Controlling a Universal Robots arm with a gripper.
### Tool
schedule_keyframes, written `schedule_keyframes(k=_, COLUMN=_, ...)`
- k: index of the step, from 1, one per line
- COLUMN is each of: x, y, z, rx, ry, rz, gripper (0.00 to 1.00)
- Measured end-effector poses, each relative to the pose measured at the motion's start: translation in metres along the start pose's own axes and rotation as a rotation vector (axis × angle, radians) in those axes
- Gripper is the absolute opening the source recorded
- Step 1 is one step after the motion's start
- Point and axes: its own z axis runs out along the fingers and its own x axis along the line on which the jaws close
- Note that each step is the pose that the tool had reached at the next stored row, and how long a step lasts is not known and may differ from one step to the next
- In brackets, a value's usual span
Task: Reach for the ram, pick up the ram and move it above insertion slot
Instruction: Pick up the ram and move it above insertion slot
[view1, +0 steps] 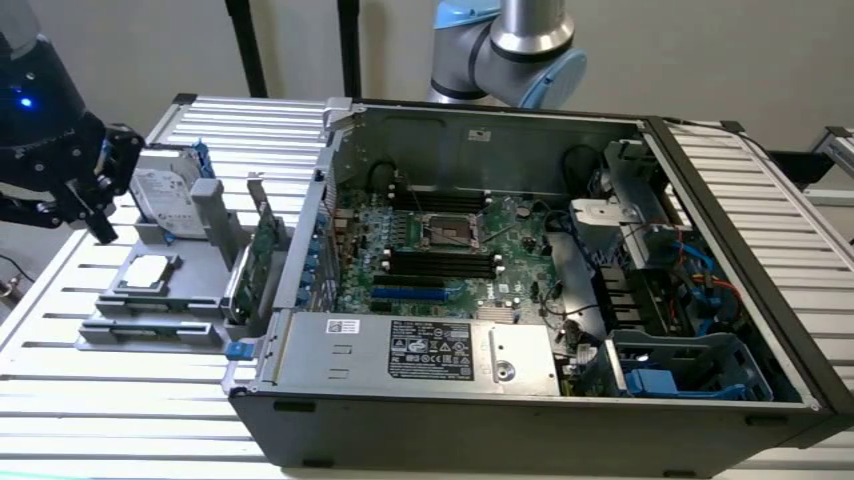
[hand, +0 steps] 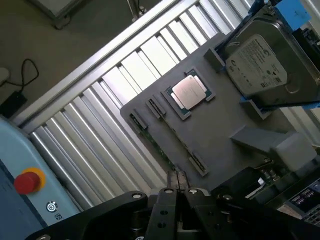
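- While the gripper hung over the slatted table, on the exterior view's left of the gray tray, its pincer was fully closed and held nothing.
- In the wrist view the closed fingertips sat just off the tray's edge.
- The ram stood on edge in a holder along that edge of the tray, showing as a thin green strip, not gripped.
- A hard drive and a processor chip also rested on the tray.
- The insertion slot, one of several parallel black sockets, lay inside the open computer case, just beside the processor socket and well apart from the gripper.
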Motion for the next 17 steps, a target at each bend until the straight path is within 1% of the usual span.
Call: schedule_keyframes(k=17, x=0.0000, y=-0.0002, z=0.0042, rx=0.0018, ry=0.0120, rz=-0.311, gripper=0.10)
